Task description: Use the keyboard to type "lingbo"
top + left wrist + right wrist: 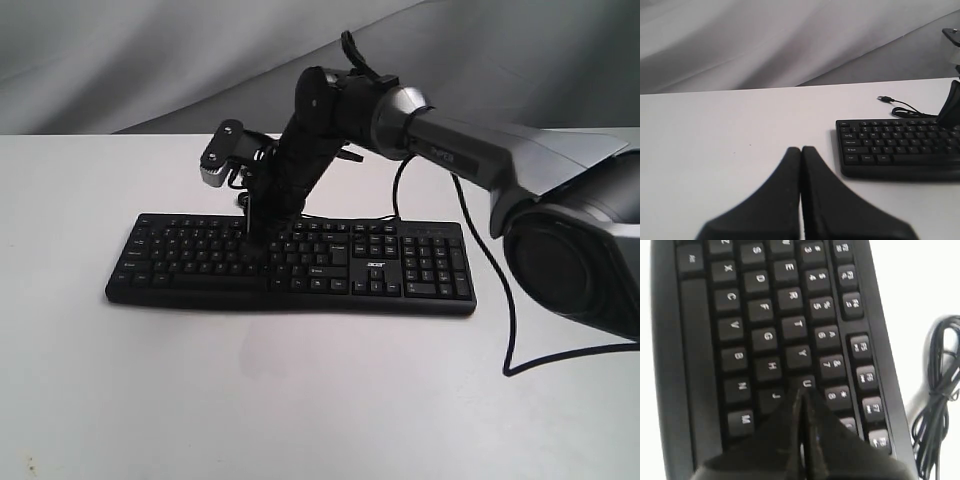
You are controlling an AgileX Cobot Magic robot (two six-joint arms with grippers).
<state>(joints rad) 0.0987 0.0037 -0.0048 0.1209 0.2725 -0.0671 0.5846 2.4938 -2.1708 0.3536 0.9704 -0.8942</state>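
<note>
The black keyboard [300,262] lies flat across the middle of the white table [300,400], with an acer logo beside its number pad. My right gripper [255,245] reaches across from the right and points down onto the letter keys, shut with nothing between its fingers. In the right wrist view its tip [802,392] rests at the edge of the U key [805,383], right over the keyboard [735,320]. My left gripper [801,150] is shut and empty, hovering over bare table to the left of the keyboard [890,147]; it does not show in the exterior view.
The keyboard's thin black USB cable [902,106] lies loose behind it, its plug [883,98] on the table. Another black cable [505,300] hangs from the right arm and loops onto the table at the right. Grey cloth backs the table.
</note>
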